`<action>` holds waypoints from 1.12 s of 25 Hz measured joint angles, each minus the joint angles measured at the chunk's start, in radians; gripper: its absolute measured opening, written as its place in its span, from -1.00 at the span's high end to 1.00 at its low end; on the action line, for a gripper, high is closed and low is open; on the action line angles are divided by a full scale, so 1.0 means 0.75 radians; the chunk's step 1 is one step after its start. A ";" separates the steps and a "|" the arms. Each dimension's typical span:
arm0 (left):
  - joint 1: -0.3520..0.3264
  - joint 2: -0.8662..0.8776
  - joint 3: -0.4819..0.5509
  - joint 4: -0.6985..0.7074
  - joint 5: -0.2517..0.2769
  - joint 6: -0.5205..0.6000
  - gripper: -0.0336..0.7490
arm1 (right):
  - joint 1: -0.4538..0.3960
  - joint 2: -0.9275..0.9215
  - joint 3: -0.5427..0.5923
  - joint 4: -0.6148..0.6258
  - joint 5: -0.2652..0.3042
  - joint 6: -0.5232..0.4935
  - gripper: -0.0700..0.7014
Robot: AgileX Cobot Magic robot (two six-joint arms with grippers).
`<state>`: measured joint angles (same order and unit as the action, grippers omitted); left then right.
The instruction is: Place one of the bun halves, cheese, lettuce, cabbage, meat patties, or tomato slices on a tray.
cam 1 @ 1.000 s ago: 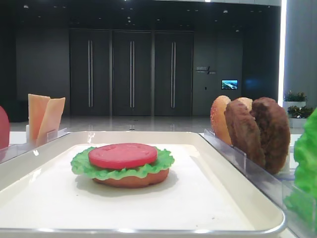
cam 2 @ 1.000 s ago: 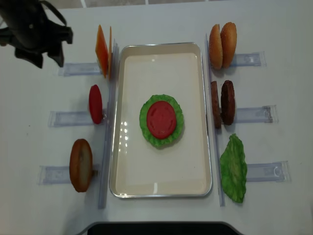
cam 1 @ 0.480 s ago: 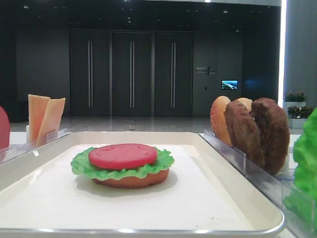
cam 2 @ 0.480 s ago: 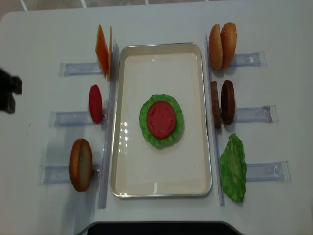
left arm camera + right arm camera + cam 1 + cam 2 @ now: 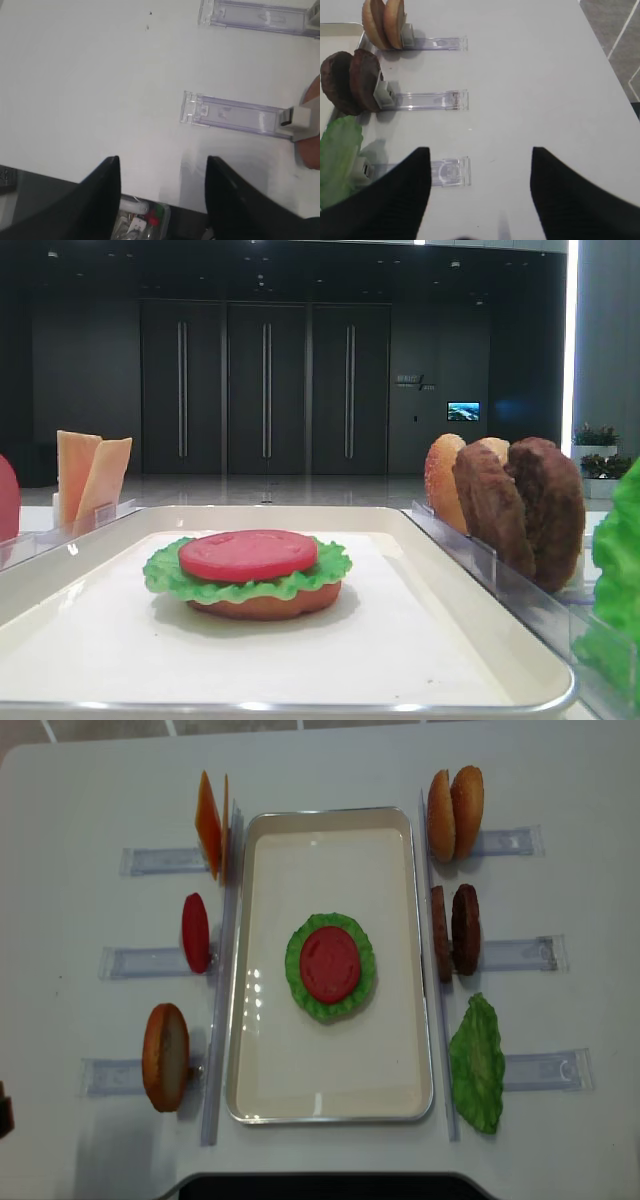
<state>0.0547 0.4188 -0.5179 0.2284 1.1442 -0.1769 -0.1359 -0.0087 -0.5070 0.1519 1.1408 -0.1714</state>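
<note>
The white tray (image 5: 330, 1070) lies mid-table, its rim (image 5: 480, 570) close in the low view. On it sits a stack: a bun half under lettuce (image 5: 300, 982), topped by a tomato slice (image 5: 330, 963) (image 5: 248, 553). Left of the tray stand cheese (image 5: 209, 825), a tomato slice (image 5: 196, 932) and a bun half (image 5: 165, 1057). To the right are bun halves (image 5: 455, 813) (image 5: 382, 22), meat patties (image 5: 455, 930) (image 5: 350, 82) and lettuce (image 5: 478, 1063) (image 5: 337, 157). My left gripper (image 5: 162, 162) is open and empty over the table's near-left edge. My right gripper (image 5: 479, 150) is open and empty, right of the holders.
Clear plastic holders (image 5: 150, 860) (image 5: 525, 955) run outward from both long sides of the tray. One holder (image 5: 232, 114) lies just ahead of the left gripper, another (image 5: 447, 172) by the right gripper's left finger. A box of small parts (image 5: 142, 220) shows below the table edge.
My left arm has travelled from the far-left corner down the left side to the near-left corner, almost leaving the overhead view. The food and tray have not moved.
</note>
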 joint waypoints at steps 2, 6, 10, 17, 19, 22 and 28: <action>0.000 -0.110 0.019 -0.009 0.011 0.007 -0.14 | 0.000 0.000 0.000 0.000 0.000 0.000 -0.26; 0.000 -0.228 0.041 -0.040 -0.009 0.020 -0.14 | 0.000 0.000 0.000 0.000 0.000 0.000 -0.26; 0.000 -0.300 0.057 -0.118 -0.038 0.102 -0.09 | 0.000 0.000 0.000 0.000 0.000 0.000 -0.26; 0.000 -0.563 0.061 -0.254 -0.043 0.261 -0.01 | 0.000 0.000 0.000 0.000 0.000 0.000 -0.26; 0.000 -0.578 0.061 -0.270 -0.043 0.273 -0.01 | 0.000 0.000 0.000 0.000 0.000 0.000 -0.26; 0.000 -0.578 0.061 -0.290 -0.043 0.285 -0.01 | 0.000 0.000 0.000 0.000 0.000 0.000 -0.26; 0.000 -0.578 0.061 -0.289 -0.043 0.285 0.04 | 0.000 0.000 0.000 0.001 0.000 0.000 -0.26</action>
<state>0.0547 -0.0146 -0.4722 0.0113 1.1120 0.0370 -0.1359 -0.0087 -0.5070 0.1528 1.1408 -0.1714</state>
